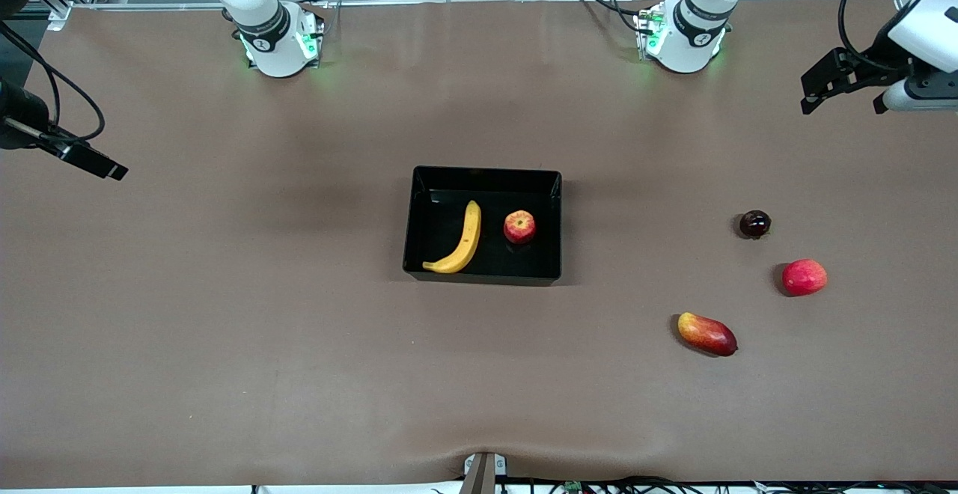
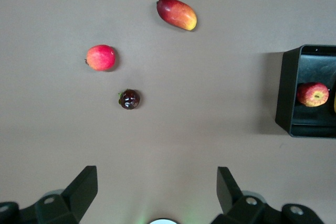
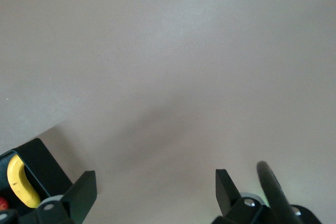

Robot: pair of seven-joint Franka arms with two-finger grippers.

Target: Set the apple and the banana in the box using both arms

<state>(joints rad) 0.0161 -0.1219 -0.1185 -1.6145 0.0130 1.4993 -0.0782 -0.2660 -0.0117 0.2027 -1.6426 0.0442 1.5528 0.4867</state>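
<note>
The black box (image 1: 555,180) stands mid-table. The yellow banana (image 1: 463,242) and the streaked red apple (image 1: 519,226) lie in it, apart from each other. My left gripper (image 1: 840,101) is up in the air over the left arm's end of the table, open and empty. In the left wrist view its jaws (image 2: 157,182) are wide apart over bare table, with the box (image 2: 287,90) and the apple (image 2: 313,94) at the frame's edge. My right gripper (image 1: 90,161) is up over the right arm's end, open and empty (image 3: 156,182). The right wrist view shows a box corner (image 3: 42,166) and the banana's end (image 3: 16,182).
Three other fruits lie on the table toward the left arm's end: a small dark round fruit (image 1: 754,224), a smooth red fruit (image 1: 804,277) and an elongated red-yellow fruit (image 1: 706,334) nearest the front camera. They also show in the left wrist view: dark (image 2: 129,99), red (image 2: 101,57), elongated (image 2: 177,13).
</note>
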